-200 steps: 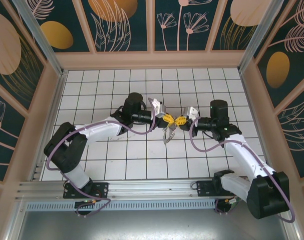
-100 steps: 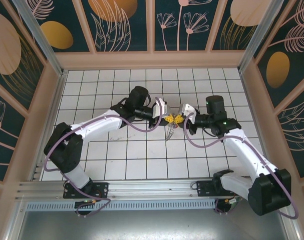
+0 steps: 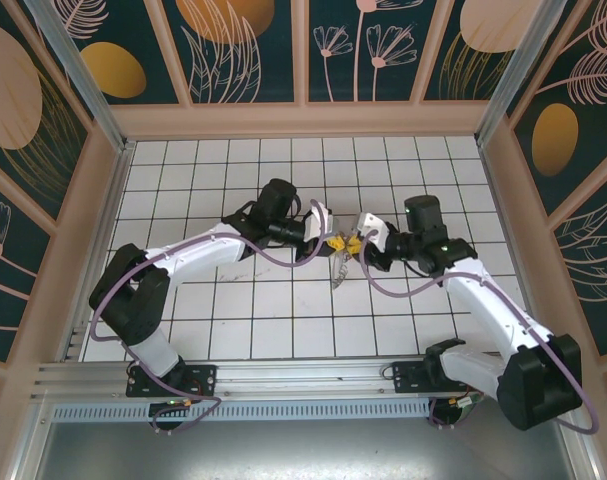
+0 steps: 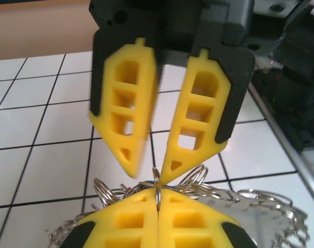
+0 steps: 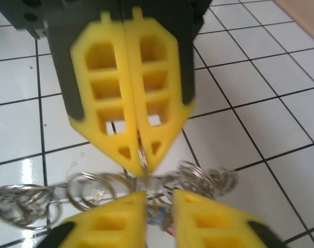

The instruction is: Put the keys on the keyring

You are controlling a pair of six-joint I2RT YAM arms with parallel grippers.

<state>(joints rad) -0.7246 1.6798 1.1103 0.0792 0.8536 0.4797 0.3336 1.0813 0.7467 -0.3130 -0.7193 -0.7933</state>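
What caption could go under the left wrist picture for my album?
Left gripper shut on the keyring, open right gripper facing it.

Left pincer (image 4: 158, 194) clamped, right pincer (image 5: 159, 197) (opposite) — parted

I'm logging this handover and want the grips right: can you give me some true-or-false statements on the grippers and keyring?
1. The left gripper is shut on the keyring. True.
2. The right gripper is clamped shut. False: its fingers stand apart.
3. The keyring lies untouched on the tiles. False: the left gripper holds it.
4. The grippers meet tip to tip above the tiled floor. True.
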